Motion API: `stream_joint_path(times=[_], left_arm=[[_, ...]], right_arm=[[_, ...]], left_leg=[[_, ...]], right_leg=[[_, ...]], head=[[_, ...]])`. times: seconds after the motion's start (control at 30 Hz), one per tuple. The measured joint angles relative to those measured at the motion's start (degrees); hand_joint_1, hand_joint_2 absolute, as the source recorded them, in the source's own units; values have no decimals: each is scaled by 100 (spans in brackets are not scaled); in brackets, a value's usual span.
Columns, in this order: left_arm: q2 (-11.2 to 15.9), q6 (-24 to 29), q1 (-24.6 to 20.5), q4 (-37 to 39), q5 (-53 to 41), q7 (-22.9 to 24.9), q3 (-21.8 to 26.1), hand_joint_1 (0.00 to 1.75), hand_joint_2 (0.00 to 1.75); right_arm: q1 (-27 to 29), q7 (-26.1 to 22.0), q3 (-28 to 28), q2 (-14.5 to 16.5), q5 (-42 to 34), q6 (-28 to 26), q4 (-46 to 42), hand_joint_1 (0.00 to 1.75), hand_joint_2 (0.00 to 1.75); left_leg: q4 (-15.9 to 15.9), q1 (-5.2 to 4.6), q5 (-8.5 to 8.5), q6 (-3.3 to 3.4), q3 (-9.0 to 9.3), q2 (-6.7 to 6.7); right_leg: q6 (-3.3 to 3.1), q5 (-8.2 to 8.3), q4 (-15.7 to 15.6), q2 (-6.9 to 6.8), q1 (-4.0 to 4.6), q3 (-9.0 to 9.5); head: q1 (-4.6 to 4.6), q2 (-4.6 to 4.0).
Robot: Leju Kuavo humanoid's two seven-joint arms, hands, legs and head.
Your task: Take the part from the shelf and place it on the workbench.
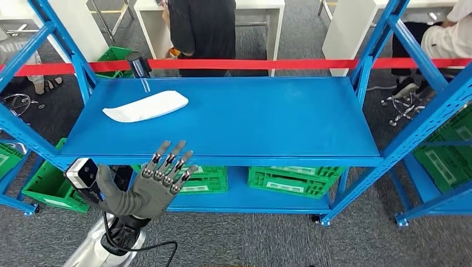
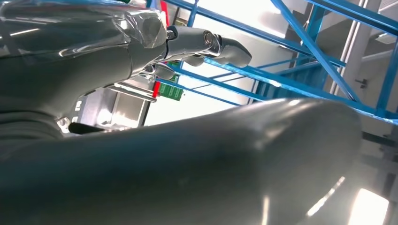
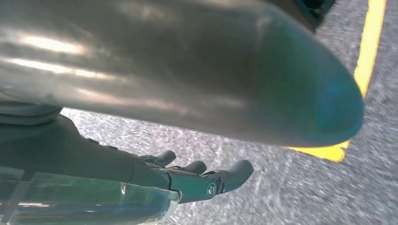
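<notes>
The white part [image 1: 146, 105] lies flat on the top board of the blue shelf [image 1: 250, 125], toward that board's left rear corner, nothing touching it. The left hand [image 1: 158, 181] is raised in front of the shelf's near edge, below the part and apart from it, fingers [image 1: 177, 150] spread and holding nothing. The right hand [image 3: 197, 176] hangs over grey carpet floor [image 3: 281, 187] beside a yellow line [image 3: 366, 61], its fingers apart and empty. Green crates [image 1: 292, 179] sit on the shelf's lower board. Behind the shelf runs a red barrier tape [image 1: 250, 63], with a person in dark clothes [image 1: 203, 28] standing beyond it.
</notes>
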Motion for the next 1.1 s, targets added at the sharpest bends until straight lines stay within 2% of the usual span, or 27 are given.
stream_joint_path(times=[0.07,0.1,0.13,0.17,0.2,0.27,0.3,0.33,0.37,0.43,0.47,0.5,0.57,0.6,0.63,0.67,0.7,0.73,0.77,0.8,0.87,0.97,1.03,1.1], left_arm=[[3,-4,2,1,-1,-1,-1,0,0],[4,-4,5,1,-1,-1,-1,0,0],[5,-4,7,2,-2,-1,-1,0,0],[6,-4,7,2,-2,-1,-1,0,0],[8,-4,6,2,-2,-1,0,0,0],[19,-4,11,4,-1,0,1,0,0],[25,-7,15,4,0,0,1,0,0],[32,-11,16,4,-1,0,3,0,0],[35,-15,11,3,1,-1,4,0,0],[30,-24,-10,-6,1,-2,8,0,0],[19,-28,-24,-10,2,-2,6,0,0],[8,-32,-34,-13,2,-1,5,0,0],[-7,-36,-46,-5,3,-1,-1,0,0],[-9,-37,-44,1,3,-1,-3,0,0],[-10,-37,-41,8,3,-1,-5,0,0],[-10,-37,-38,13,3,-1,-6,0,0],[-10,-37,-36,16,3,-1,-7,0,0],[-10,-38,-36,18,3,-1,-7,0,0],[-10,-39,-37,19,3,-1,-7,0,0],[-10,-40,-38,20,4,-1,-8,0,0],[-11,-44,-43,22,7,-1,-11,0,0],[-13,-44,-68,15,10,-5,-10,0,0],[-11,-42,-85,11,11,-16,-7,0,0],[-10,-41,-85,11,11,-25,-8,0,0]], right_arm=[[2,0,0,-5,0,0,0,0,0],[7,0,0,-5,0,0,0,0,0],[12,0,1,-5,0,0,0,0,0],[14,0,1,-5,0,0,0,0,0],[13,0,1,-4,0,0,0,0,0],[10,1,1,27,0,2,0,0,0],[4,2,0,45,-2,3,-1,0,0],[-4,2,0,60,-3,4,-1,0,0],[-20,2,0,61,-5,4,-1,0,0],[-35,-1,0,52,-7,4,-2,0,0],[-45,-1,-1,47,-7,4,-2,0,0],[-54,-2,-2,41,-7,4,-2,0,0],[-63,-3,-2,31,-8,4,-2,0,0],[-56,-3,-2,26,-8,4,-2,0,0],[-45,-2,-1,19,-9,4,-2,0,0],[-35,-2,-1,11,-9,4,-2,0,0],[-28,-2,-1,2,-8,5,-2,0,0],[-24,-2,-1,-8,-8,6,-2,0,0],[-24,-2,-2,-14,-8,10,-2,0,0],[-25,1,-2,-18,-8,15,-2,0,0],[-28,13,-2,-20,-9,34,-2,0,0],[-39,28,-1,-8,2,65,-4,0,0],[-50,34,0,-10,14,75,-4,0,0],[-56,35,1,-12,19,85,-4,0,0]], left_leg=[[608,60,-301,-86,-518,17],[738,83,-454,-109,-713,26],[716,96,-532,-116,-828,37],[547,102,-483,-103,-865,46],[236,93,-258,-62,-838,53],[-468,21,493,84,-751,43],[-705,-19,803,156,-704,21],[-814,-61,968,203,-678,1],[-834,-85,987,226,-650,-25],[-913,-68,958,244,-526,-27],[-963,-53,939,265,-464,-25],[-1010,-39,911,283,-405,-23],[-1023,-44,835,316,-358,-26],[-1021,-44,793,315,-335,-36],[-1016,-44,748,308,-300,-50],[-1008,-43,700,295,-252,-66],[-995,-42,648,277,-196,-80],[-975,-44,591,252,-146,-87],[-939,-56,531,223,-113,-93],[-906,-67,482,195,-95,-95],[-865,-84,420,146,-86,-99],[-700,-62,276,53,-148,-57],[-132,-9,-5,-46,-410,-3],[622,65,-267,-120,-814,27]], right_leg=[[-19,-122,0,11,-3,130],[-13,-189,0,20,-3,206],[-5,-258,0,29,-2,292],[3,-329,-1,36,2,387],[13,-405,-5,40,10,489],[45,-544,-23,50,15,638],[73,-608,-36,62,22,683],[105,-659,-54,77,28,718],[141,-700,-81,93,40,765],[187,-788,-72,78,47,824],[196,-853,76,61,45,758],[197,-952,372,44,44,585],[200,-1155,1226,31,34,-13],[229,-1186,1560,30,27,-305],[285,-1111,1676,29,17,-495],[359,-930,1554,26,5,-562],[437,-670,1229,21,-7,-520],[487,-393,808,12,-16,-413],[484,-187,459,7,-18,-296],[441,-65,234,4,-13,-212],[304,-30,129,8,10,-147],[167,-63,110,9,-44,-88],[102,-100,103,5,-64,-26],[70,-132,105,0,-64,13]], head=[[-2,0],[-3,0],[-3,0],[-3,0],[-4,0],[-2,0],[-1,0],[2,0],[-2,0],[-2,0],[-3,0],[1,0],[1,0],[2,0],[1,0],[2,0],[4,0],[4,0],[3,0],[2,0],[-3,0],[-10,0],[-20,0],[-22,0]])
